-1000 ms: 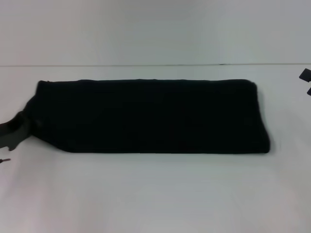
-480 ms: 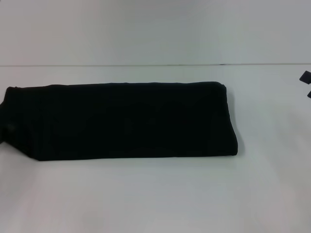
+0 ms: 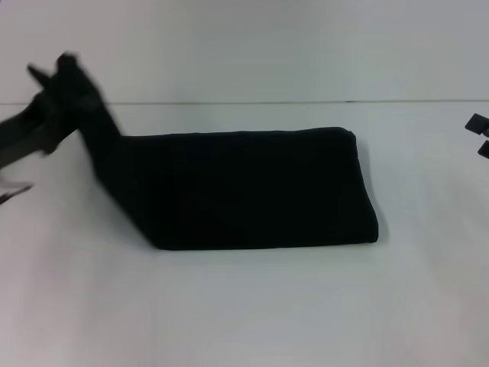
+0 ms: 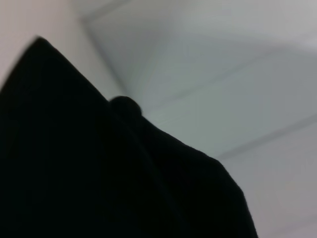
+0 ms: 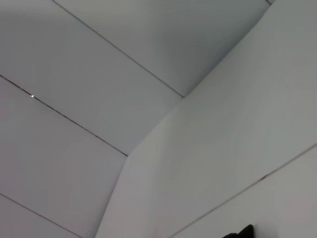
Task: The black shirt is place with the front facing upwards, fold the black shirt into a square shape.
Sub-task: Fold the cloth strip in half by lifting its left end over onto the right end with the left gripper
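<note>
Lying on the white worktop [image 3: 244, 306] as a long folded band: the black shirt [image 3: 252, 187], stretching across the middle of the head view, with its right end resting flat and its near edge running straight along the surface. No white print or neck label showing on the upper side, only plain black cloth. Rising off the surface at the left end, where the cloth is being pulled up into a narrow peak, slanting steeply from the flat part toward the upper left. Gripping that peak: the left gripper [image 3: 65, 80], held up in the air above the left part of the worktop, with the dark arm coming in from the left border. Looking closed on the cloth, though the fingers themselves are blurred and merging with the black fabric, so not possible to separate them clearly. Filling most of the left wrist view: the black shirt [image 4: 99, 173] again, hanging close under the camera as a dark mass with a small rounded bump at its upper edge, pale wall panels behind. Staying at the far right border of the head view, well apart from the shirt: the right gripper [image 3: 480, 134], only partly visible, so cannot tell how its fingers stand.
</note>
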Robot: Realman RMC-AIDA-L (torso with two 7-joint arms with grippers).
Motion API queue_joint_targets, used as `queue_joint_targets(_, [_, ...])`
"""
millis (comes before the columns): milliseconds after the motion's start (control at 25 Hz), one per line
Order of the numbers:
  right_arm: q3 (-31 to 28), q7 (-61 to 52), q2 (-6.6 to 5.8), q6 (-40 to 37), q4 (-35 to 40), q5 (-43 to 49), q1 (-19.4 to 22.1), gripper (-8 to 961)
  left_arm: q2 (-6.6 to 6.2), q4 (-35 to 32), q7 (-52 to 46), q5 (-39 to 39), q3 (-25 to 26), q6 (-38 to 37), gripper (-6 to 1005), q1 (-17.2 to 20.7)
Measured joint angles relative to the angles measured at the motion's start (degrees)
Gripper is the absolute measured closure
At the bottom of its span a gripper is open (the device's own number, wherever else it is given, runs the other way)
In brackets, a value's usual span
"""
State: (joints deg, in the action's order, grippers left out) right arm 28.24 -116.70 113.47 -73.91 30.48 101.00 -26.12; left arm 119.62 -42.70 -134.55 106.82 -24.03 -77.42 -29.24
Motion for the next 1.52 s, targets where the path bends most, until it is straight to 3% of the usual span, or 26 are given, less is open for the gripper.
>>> queue_joint_targets(160, [0.25, 0.02, 0.00, -0.04, -0.06, 0.06, -0.01, 49, 3.50, -4.90, -0.32, -0.17, -2.55, -2.48, 966, -4.21])
queue_joint_targets(280, [0.25, 0.07, 0.01, -0.07, -0.07, 0.08, 0.00, 50, 4.46, -4.83, -0.23, -0.70, -7.09, -1.46, 965, -7.15])
queue_joint_targets(800, [1.36, 0.62, 0.40, -0.21, -0.11, 0.08, -0.18, 55, 5.00, 17.99, 10.69, -2.66, -33.46, 21.21, 956, -23.45])
queue_joint_targets(960, [1.67, 0.80, 0.47, -0.31, -0.27, 0.24, -0.22, 56, 5.03, 22.35, 11.27, -3.84, -38.91, 23.65, 954, -26.98])
queue_joint_targets(1000, [1.75, 0.80, 0.32, -0.34, -0.31, 0.33, -0.23, 57, 4.98, 22.00, 11.08, -3.91, -39.61, 22.86, 890, -27.13])
queue_joint_targets(1120, [2.02, 0.57, 0.01, -0.42, -0.33, 0.70, -0.29, 58, 4.46, 15.28, 9.34, -4.69, -38.76, 15.16, 723, -23.50])
queue_joint_targets(1320, [2.15, -1.54, -1.23, -0.68, -0.38, 4.86, -1.93, 59, 2.47, 2.48, 1.77, -5.24, -28.96, 3.48, 526, -12.25])
queue_joint_targets(1520, [4.61, -8.04, -3.29, -0.98, 0.43, 13.88, -6.54, 61, -2.68, 3.01, -1.73, -4.93, -22.59, -5.60, 317, -5.71])
